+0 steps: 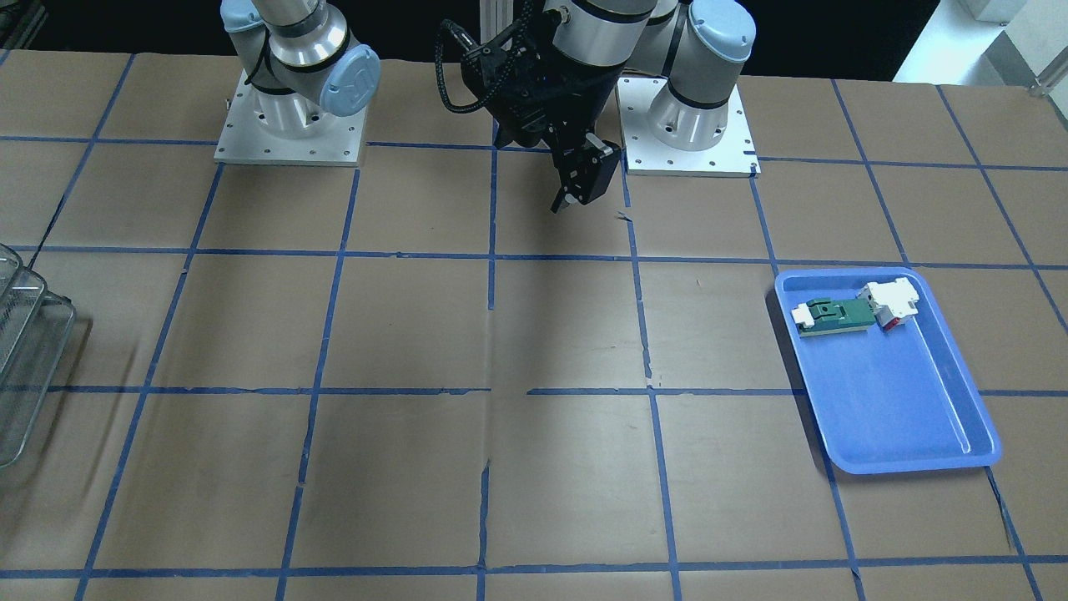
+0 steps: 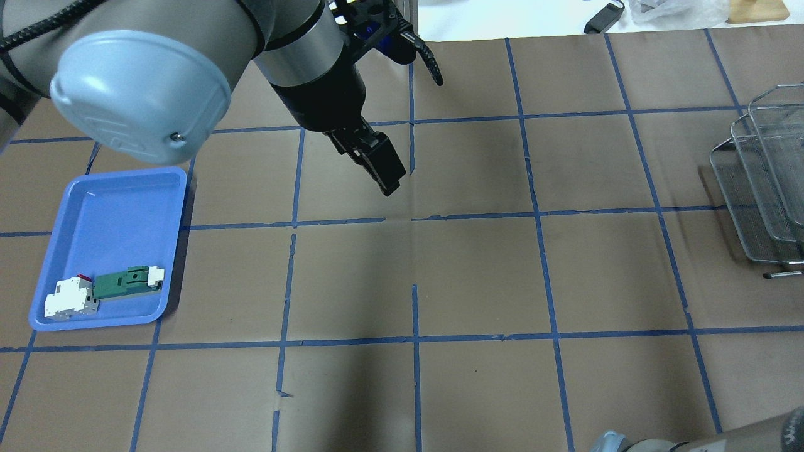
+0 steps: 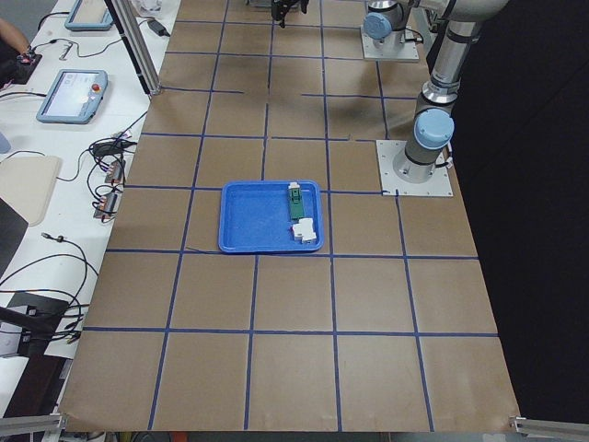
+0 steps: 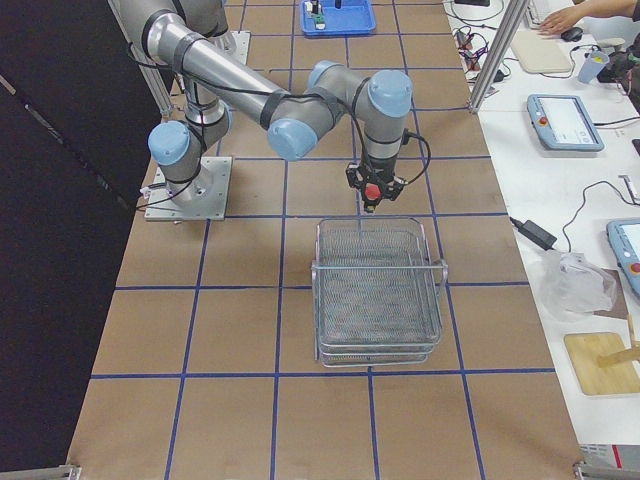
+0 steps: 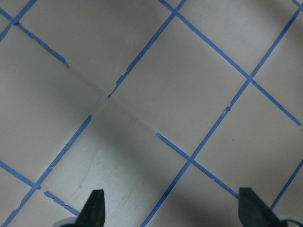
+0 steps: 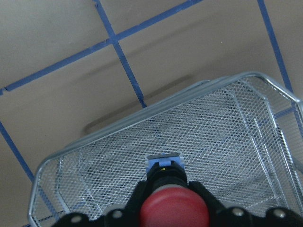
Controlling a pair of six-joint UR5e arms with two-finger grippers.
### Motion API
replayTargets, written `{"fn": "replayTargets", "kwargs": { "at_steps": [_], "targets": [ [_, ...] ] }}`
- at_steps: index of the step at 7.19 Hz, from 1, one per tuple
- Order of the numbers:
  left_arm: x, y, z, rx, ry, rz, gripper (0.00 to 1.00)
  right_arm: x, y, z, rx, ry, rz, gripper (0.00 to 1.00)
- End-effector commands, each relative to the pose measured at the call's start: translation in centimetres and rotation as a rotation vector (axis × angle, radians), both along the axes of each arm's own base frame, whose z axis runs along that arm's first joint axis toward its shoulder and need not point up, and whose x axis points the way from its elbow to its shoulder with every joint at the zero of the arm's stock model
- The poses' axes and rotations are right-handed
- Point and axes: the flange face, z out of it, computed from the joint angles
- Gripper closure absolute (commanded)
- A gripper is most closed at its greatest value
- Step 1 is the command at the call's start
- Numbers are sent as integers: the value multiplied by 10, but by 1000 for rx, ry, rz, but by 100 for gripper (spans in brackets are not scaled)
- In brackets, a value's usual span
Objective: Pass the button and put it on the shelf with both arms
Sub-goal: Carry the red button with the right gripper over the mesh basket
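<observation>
Now the right gripper holds the button, with its jaws tight on the black body below the red cap. It is over the edge of the shelf that faces the table's middle. The left gripper hangs above the table's middle, jaws wide, nothing between. Far left, a blue tray carries a green board and a white block.

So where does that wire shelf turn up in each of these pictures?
Front-facing: the shelf is cut off at the left edge.
Overhead: right edge.
Left side: a sliver at the top edge.
Right side: centre.
Left wrist: not in it.
Right wrist: fills the lower half, behind the red button.
Shared landmark: the blue tray, at the table's opposite end.
</observation>
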Motion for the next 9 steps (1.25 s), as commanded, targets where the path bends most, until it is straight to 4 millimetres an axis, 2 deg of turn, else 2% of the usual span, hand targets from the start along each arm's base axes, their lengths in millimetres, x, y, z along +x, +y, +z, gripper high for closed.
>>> {"fn": "replayTargets", "kwargs": {
  "at_steps": [1, 2, 3, 4, 5, 6, 7, 8, 9],
  "targets": [
    [-2, 2, 2, -5, 9, 0, 0, -19, -1, -15, 2, 2, -7, 100],
    [-1, 3, 6, -10, 16, 3, 0, -25, -1, -23, 13, -7, -16, 100],
    [-4, 3, 7, 2, 53, 2, 0, -27, -3, -29, 13, -19, -17, 94],
    [-3, 2, 10, -5, 56, 3, 0, -27, -4, -31, 8, -30, -21, 67],
    [-1, 3, 14, -13, 53, 3, 0, -27, -4, -32, 10, -32, -23, 35],
    [-1, 5, 13, -11, 54, 3, 0, -27, -4, -31, 9, -31, -29, 15],
    [0, 6, 15, -16, 54, 3, 0, -25, -2, -24, 0, -25, -33, 12],
    [0, 7, 16, -18, 55, 3, 0, -18, 2, -6, -19, -10, -32, 9],
    [0, 9, 19, -25, 54, -1, 0, -3, 11, 21, -59, -2, -88, 8]
  ]
}}
